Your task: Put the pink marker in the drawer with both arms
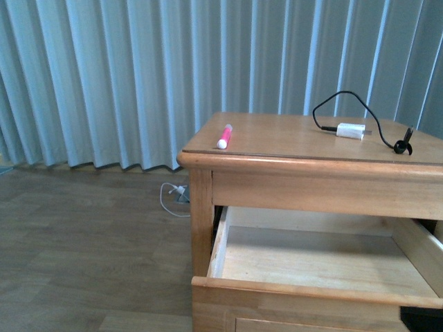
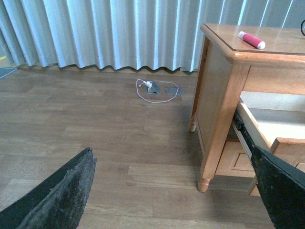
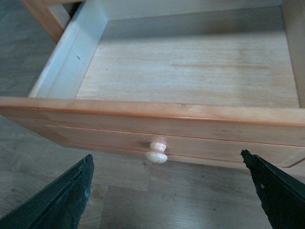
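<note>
My right claw (image 3: 166, 155): spread wide, gripping nothing, hanging just before round knob (image 3: 157, 152) of drawer (image 3: 143, 112). Drawer pulled out, pale inside showing. My left claw (image 2: 171, 151): spread wide too, gripping nothing, over wood floor (image 2: 95, 133) off table's left side. Pink marker (image 1: 225, 137) lies flat on table (image 1: 291, 149) top, near left front corner. White charger plug (image 1: 350, 130) with black cable further right. Pleated curtain (image 1: 124, 76) behind.

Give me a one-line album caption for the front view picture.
Pink marker and white charger lie on the cabinet top above the pulled-out drawer.
</note>
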